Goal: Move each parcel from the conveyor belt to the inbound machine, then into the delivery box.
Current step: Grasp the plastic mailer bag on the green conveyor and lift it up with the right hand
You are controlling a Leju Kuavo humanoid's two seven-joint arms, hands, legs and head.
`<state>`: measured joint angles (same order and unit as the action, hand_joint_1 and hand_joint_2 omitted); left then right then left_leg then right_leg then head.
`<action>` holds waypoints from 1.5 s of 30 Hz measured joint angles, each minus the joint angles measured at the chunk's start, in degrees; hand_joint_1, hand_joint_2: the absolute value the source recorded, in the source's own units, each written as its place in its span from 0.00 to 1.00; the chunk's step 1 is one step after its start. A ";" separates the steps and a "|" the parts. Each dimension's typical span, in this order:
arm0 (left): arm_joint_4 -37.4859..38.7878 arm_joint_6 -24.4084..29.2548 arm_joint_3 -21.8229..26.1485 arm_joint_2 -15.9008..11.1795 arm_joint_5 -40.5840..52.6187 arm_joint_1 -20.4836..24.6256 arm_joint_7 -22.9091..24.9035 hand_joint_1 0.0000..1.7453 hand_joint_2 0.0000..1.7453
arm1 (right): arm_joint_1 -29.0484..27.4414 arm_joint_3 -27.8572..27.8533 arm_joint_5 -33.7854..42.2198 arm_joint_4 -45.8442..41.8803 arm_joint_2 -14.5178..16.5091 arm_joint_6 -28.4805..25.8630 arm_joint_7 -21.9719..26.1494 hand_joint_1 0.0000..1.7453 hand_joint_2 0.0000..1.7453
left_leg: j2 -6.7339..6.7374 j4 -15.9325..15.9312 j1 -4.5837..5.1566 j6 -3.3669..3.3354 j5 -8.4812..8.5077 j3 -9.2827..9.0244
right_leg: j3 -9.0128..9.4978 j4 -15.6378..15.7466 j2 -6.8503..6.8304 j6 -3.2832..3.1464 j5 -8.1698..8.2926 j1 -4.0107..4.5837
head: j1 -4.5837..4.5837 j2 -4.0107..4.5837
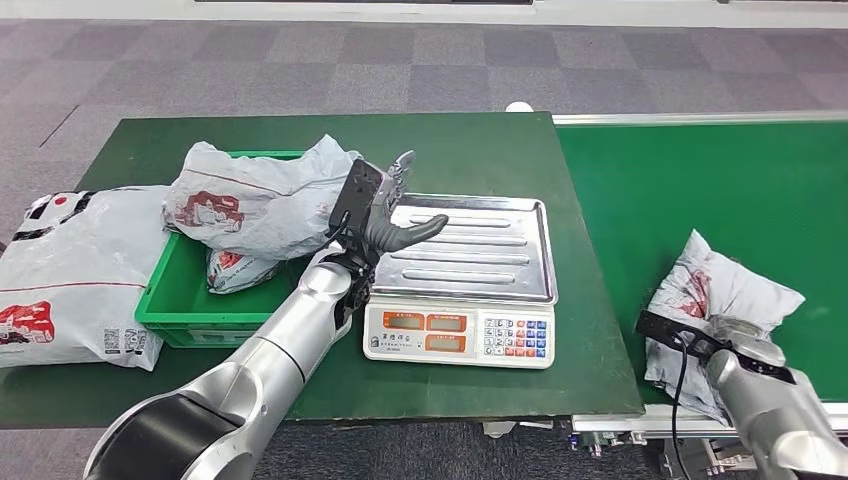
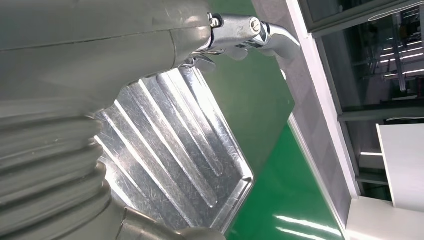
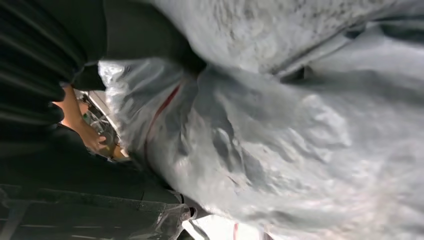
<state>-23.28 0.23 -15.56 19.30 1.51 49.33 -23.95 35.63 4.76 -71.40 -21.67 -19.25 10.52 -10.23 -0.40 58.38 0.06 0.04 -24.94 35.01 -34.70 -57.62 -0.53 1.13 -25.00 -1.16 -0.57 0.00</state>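
A grey parcel with red print lies on top in the green delivery box, over a smaller parcel. My left hand hovers open over the left edge of the scale's steel tray, holding nothing; the left wrist view shows this hand close above the ribbed tray. Over the green conveyor belt is another grey parcel. My right hand holds it by its near side, its fingers hidden. That parcel sits pressed close to the dark hand in the right wrist view.
A large grey parcel lies on the dark green table left of the box. The scale's display and keypad face me. The table's front edge is near.
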 joint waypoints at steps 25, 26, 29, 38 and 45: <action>-0.09 0.49 1.28 -0.86 -0.28 -0.32 -1.61 0.00 1.00 | 4.62 2.62 0.56 -2.12 4.58 -27.46 4.30 1.00 1.00 | -0.18 -0.03 0.01 0.02 0.14 0.30 | -0.26 -0.04 -0.14 0.04 0.06 -0.03 | 0.02 0.00; -0.10 0.49 1.32 -0.88 -0.28 -0.33 -1.62 0.00 1.00 | 4.61 2.62 0.60 -2.30 4.72 -27.48 4.36 1.00 1.00 | -0.18 -0.03 0.02 0.02 0.14 0.32 | -0.28 -0.04 -0.14 0.04 0.06 -0.03 | 0.02 0.00; -0.14 0.49 1.40 -0.97 -0.28 -0.34 -1.62 0.00 1.00 | 4.60 2.62 0.62 -2.63 5.00 -27.54 4.38 1.00 1.00 | -0.18 -0.02 0.02 0.02 0.13 0.36 | -0.31 -0.04 -0.14 0.05 0.06 -0.04 | 0.01 0.00; -0.22 0.49 1.46 -1.13 -0.28 -0.36 -1.62 0.00 1.00 | 4.56 2.62 0.62 -3.09 5.41 -27.58 4.37 1.00 1.00 | -0.17 -0.02 0.03 0.02 0.13 0.39 | -0.35 -0.03 -0.13 0.05 0.05 -0.04 | 0.02 0.00; -0.22 0.49 1.46 -1.15 -0.28 -0.36 -1.64 0.00 1.00 | 4.56 2.62 0.62 -3.09 5.49 -27.59 4.38 1.00 1.00 | -0.17 -0.02 0.03 0.02 0.13 0.39 | -0.35 -0.03 -0.13 0.05 0.05 -0.04 | 0.02 0.00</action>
<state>-23.50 0.72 -14.10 18.15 1.23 48.97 -25.59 40.19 7.39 -70.77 -24.76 -13.76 -17.07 -5.86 -0.57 58.36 0.10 0.06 -24.81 35.40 -35.04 -57.66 -0.66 1.18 -24.95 -1.20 -0.55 0.00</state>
